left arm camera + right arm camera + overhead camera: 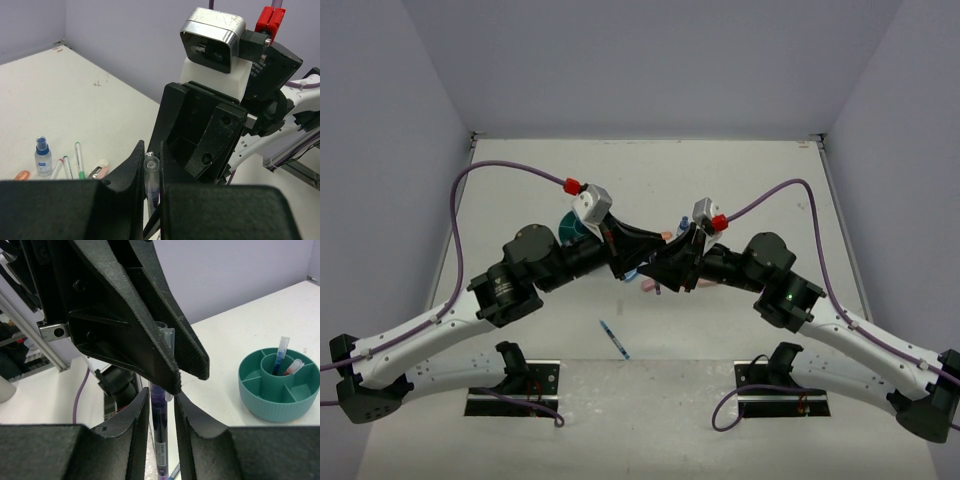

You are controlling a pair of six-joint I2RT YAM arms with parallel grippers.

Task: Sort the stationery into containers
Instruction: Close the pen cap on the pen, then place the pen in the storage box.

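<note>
A dark purple pen (160,430) with a clear cap (151,167) hangs upright between both grippers above the middle of the table. My left gripper (151,150) is shut on its capped end. My right gripper (161,396) stands around the barrel lower down, open, with a gap showing on one side. The teal organizer (255,400) stands on the table beyond, with a blue-tipped pen (281,355) and a red one (294,367) in its central cup. In the top view it (570,228) is half hidden behind the left arm.
Loose stationery lies on the table: a small blue-capped bottle (43,157), green pens (78,160), a pink marker (100,169) and an orange one (21,175). A blue pen (615,340) lies near the front edge. Walls close in the left, far and right sides.
</note>
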